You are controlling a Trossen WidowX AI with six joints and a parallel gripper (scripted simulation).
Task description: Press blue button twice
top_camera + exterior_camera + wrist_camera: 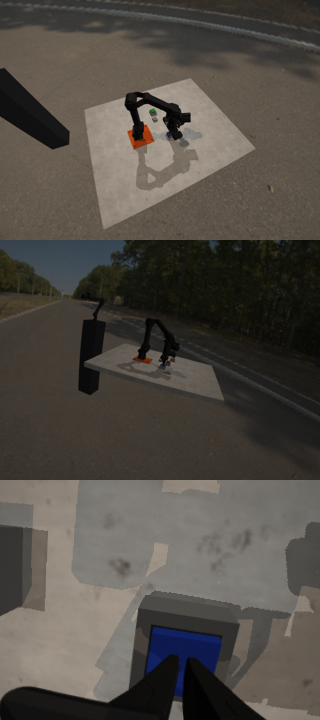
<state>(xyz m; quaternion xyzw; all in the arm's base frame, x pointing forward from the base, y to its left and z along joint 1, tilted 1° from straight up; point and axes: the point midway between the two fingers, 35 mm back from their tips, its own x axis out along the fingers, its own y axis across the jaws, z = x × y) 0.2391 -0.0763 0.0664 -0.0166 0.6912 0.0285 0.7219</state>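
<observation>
A pale concrete slab on an asphalt road carries my work area. My gripper is closed with nothing between the fingers, the two black fingertips pressed nearly together and pointing down over the blue button, their tips over its near half; contact itself I cannot confirm. The blue cap sits in a grey square housing. Farther out, a green button and a small grey block stand apart behind my arm, near the orange base plate. No writing or labels are readable on anything.
</observation>
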